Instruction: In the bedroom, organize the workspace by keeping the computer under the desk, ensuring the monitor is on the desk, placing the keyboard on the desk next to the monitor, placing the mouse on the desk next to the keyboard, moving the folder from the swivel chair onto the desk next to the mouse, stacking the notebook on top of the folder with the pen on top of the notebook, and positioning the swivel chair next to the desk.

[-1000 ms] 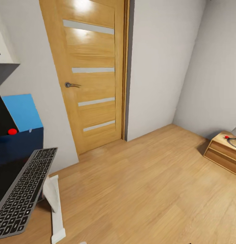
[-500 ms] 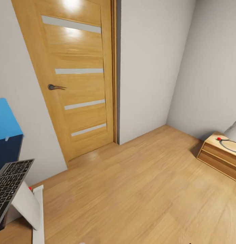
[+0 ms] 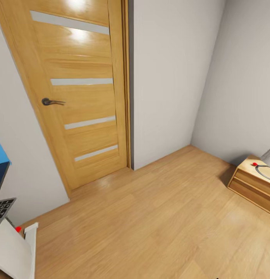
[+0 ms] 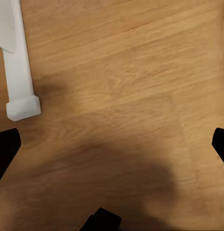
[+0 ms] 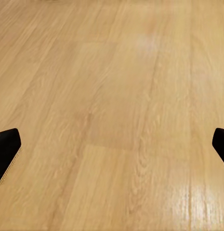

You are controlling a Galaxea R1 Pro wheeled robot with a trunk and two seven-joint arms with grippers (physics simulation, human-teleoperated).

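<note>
- Facing a wooden door (image 3: 78, 93) with pale glass strips and a dark lever handle (image 3: 50, 102), the head camera takes in mostly wall and bare wooden floor (image 3: 158, 217); by my reading the robot is between stops, not working on any item.
- The keyboard (image 3: 2, 210) is cut by the frame's left edge: a dark grey corner with black keys. It seems to lie on the counter (image 3: 0, 174), of which a dark, glossy sliver and a bit of blue panel show above it.
- Below the keyboard stands a white leg of the counter (image 3: 28, 248), with a pale slanted surface and a small red dot beside it; I cannot tell whether that is the computer.
- At the right edge, well apart from the counter, sits a low light-wood drawer chest (image 3: 253, 182) with a grey looped cable and a red tip on top.
- The left claw (image 4: 112, 144) hangs over the floor near the white foot, its dark fingertips (image 4: 6, 147) set wide at the frame's sides, spread and holding nothing.
- The right claw (image 5: 112, 144) is likewise spread and empty above plain planks, fingertips (image 5: 6, 142) far apart; both arms look parked low for travel, a sensible carry with nothing in hand.
</note>
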